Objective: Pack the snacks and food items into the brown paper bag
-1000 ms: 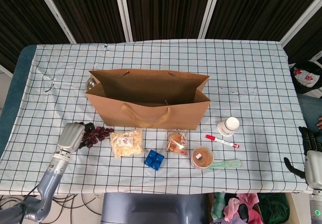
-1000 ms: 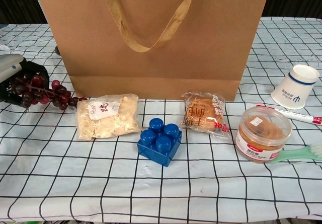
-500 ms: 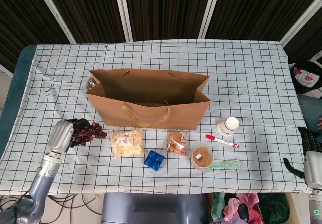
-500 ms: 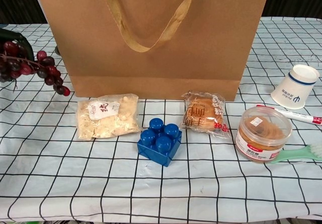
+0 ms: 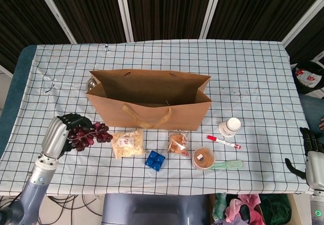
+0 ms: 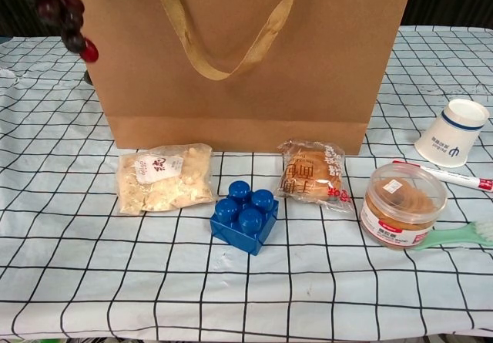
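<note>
The brown paper bag (image 5: 152, 101) stands open at mid table and fills the top of the chest view as the bag (image 6: 246, 58). My left hand (image 5: 58, 131) grips a bunch of dark red grapes (image 5: 88, 134), lifted off the cloth left of the bag; the grapes (image 6: 58, 8) hang at the top left corner in the chest view. In front of the bag lie a packet of pale snack pieces (image 6: 163, 176), a wrapped bun (image 6: 311, 173) and a clear tub of spread (image 6: 402, 204). My right hand (image 5: 310, 151) rests at the far right table edge, holding nothing.
A blue toy brick (image 6: 245, 215) sits between the snack packet and the bun. A white paper cup (image 6: 454, 132), a red-capped marker (image 6: 447, 176) and a green brush (image 6: 454, 235) lie at the right. A round glass object (image 5: 91, 84) shows behind the bag's left end.
My left hand has lifted the grapes off the cloth and carried them upward. The right hand has not moved.
</note>
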{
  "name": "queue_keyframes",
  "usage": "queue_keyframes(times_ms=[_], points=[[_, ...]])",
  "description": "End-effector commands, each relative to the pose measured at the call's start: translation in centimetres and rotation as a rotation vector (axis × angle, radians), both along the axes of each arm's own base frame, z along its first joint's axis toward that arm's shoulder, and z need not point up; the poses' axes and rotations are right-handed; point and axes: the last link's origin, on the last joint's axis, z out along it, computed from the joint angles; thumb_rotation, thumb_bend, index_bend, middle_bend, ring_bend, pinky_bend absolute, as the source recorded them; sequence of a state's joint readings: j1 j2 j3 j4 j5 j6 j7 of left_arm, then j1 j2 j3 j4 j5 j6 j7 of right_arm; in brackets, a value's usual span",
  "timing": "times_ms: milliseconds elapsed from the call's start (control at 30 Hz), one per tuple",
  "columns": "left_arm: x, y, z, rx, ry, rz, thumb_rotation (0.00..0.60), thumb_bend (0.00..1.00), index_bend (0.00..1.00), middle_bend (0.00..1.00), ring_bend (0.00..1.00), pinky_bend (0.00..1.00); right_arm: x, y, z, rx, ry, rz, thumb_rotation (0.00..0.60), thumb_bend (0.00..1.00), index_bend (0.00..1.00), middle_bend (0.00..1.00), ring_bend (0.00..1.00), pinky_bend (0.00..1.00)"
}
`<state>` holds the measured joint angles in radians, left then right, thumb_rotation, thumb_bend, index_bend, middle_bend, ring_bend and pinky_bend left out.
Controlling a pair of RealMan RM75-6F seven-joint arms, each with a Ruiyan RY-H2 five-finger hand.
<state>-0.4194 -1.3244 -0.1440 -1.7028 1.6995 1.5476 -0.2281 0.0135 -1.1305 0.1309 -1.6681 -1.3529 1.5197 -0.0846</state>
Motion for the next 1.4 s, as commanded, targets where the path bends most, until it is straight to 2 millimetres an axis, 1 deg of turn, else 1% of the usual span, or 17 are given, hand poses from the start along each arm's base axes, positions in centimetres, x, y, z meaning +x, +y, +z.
queue_keyframes(times_ms=[33, 67, 233, 367, 433, 500, 600, 833, 967, 1067, 1133, 1167, 1200, 1267, 1300, 1367, 1400], points=[[4.4, 0.7, 2.7, 0.05, 0.003, -0.082, 0.6, 0.54, 0.59, 0.69, 0.59, 0.65, 0.0, 0.0, 0.0, 0.0, 0.003, 0.0, 0.6, 0.22, 0.0, 0.07, 0.18, 0.21], [5.6, 0.8, 3.2, 0.062, 0.0, -0.104, 0.6, 0.54, 0.59, 0.69, 0.59, 0.65, -0.1, -0.1, 0.0, -0.001, 0.014, -0.003, 0.6, 0.22, 0.0, 0.07, 0.18, 0.21], [9.1, 2.1, 4.2, 0.097, 0.002, -0.12, 0.6, 0.54, 0.59, 0.69, 0.59, 0.65, -0.2, -0.1, -0.3, 0.003, 0.018, -0.01, 0.6, 0.22, 0.0, 0.07, 0.18, 0.22], [12.4, 4.0, 4.4, 0.114, 0.03, -0.119, 0.6, 0.54, 0.58, 0.69, 0.59, 0.65, -0.2, -0.2, -0.5, 0.01, 0.024, -0.012, 0.6, 0.22, 0.0, 0.07, 0.18, 0.22], [14.0, 5.1, 4.3, 0.116, 0.043, -0.109, 0.6, 0.54, 0.58, 0.68, 0.59, 0.65, -0.3, -0.3, -0.5, 0.011, 0.024, -0.014, 0.6, 0.22, 0.0, 0.07, 0.18, 0.22], [16.6, 7.0, 3.6, 0.119, 0.082, -0.098, 0.6, 0.54, 0.58, 0.68, 0.58, 0.65, -0.4, -0.3, -0.6, 0.011, 0.027, -0.021, 0.6, 0.22, 0.0, 0.07, 0.18, 0.22], [18.3, 8.4, 2.6, 0.128, 0.129, -0.067, 0.6, 0.54, 0.57, 0.67, 0.57, 0.64, -0.5, -0.4, -0.5, 0.009, 0.029, -0.024, 0.6, 0.22, 0.0, 0.07, 0.18, 0.21], [19.1, 10.7, 1.1, 0.136, 0.148, 0.011, 0.6, 0.54, 0.57, 0.66, 0.57, 0.64, -0.8, -0.3, -0.4, 0.007, 0.03, -0.033, 0.6, 0.22, 0.01, 0.07, 0.18, 0.22], [18.7, 11.2, 0.5, 0.133, 0.159, 0.036, 0.6, 0.54, 0.56, 0.65, 0.56, 0.64, -0.8, -0.4, -0.5, 0.012, 0.032, -0.037, 0.6, 0.22, 0.01, 0.07, 0.18, 0.22], [18.3, 11.5, 0.3, 0.139, 0.184, 0.044, 0.6, 0.52, 0.53, 0.63, 0.54, 0.63, -0.9, -0.4, -0.6, 0.012, 0.034, -0.039, 0.6, 0.22, 0.01, 0.07, 0.18, 0.21], [17.7, 11.6, 0.0, 0.136, 0.231, 0.054, 0.6, 0.47, 0.44, 0.57, 0.47, 0.58, -0.8, -0.4, -0.6, 0.015, 0.036, -0.04, 0.6, 0.22, 0.01, 0.07, 0.18, 0.21], [16.9, 11.7, -0.3, 0.109, 0.292, 0.069, 0.6, 0.4, 0.35, 0.49, 0.4, 0.52, -0.8, -0.4, -0.7, 0.015, 0.037, -0.039, 0.6, 0.22, 0.01, 0.07, 0.18, 0.21], [16.7, 11.8, -0.2, 0.091, 0.308, 0.079, 0.6, 0.33, 0.26, 0.4, 0.31, 0.44, -0.8, -0.4, -0.7, 0.014, 0.037, -0.039, 0.6, 0.22, 0.01, 0.07, 0.18, 0.21], [16.6, 11.7, 0.1, 0.059, 0.322, 0.096, 0.6, 0.21, 0.15, 0.25, 0.15, 0.31, -0.8, -0.4, -0.6, 0.012, 0.037, -0.039, 0.6, 0.22, 0.01, 0.07, 0.18, 0.21], [16.6, 11.7, 0.4, 0.056, 0.323, 0.101, 0.6, 0.16, 0.1, 0.18, 0.07, 0.24, -0.8, -0.4, -0.6, 0.011, 0.036, -0.038, 0.6, 0.22, 0.01, 0.07, 0.18, 0.21], [16.7, 11.6, 0.9, 0.061, 0.307, 0.103, 0.6, 0.09, 0.06, 0.12, 0.01, 0.18, -0.8, -0.4, -0.6, 0.011, 0.035, -0.037, 0.6, 0.22, 0.01, 0.07, 0.18, 0.22], [16.8, 11.5, 1.4, 0.068, 0.28, 0.096, 0.6, 0.07, 0.06, 0.11, 0.0, 0.17, -0.7, -0.4, -0.6, 0.01, 0.033, -0.035, 0.6, 0.22, 0.01, 0.07, 0.18, 0.22]])
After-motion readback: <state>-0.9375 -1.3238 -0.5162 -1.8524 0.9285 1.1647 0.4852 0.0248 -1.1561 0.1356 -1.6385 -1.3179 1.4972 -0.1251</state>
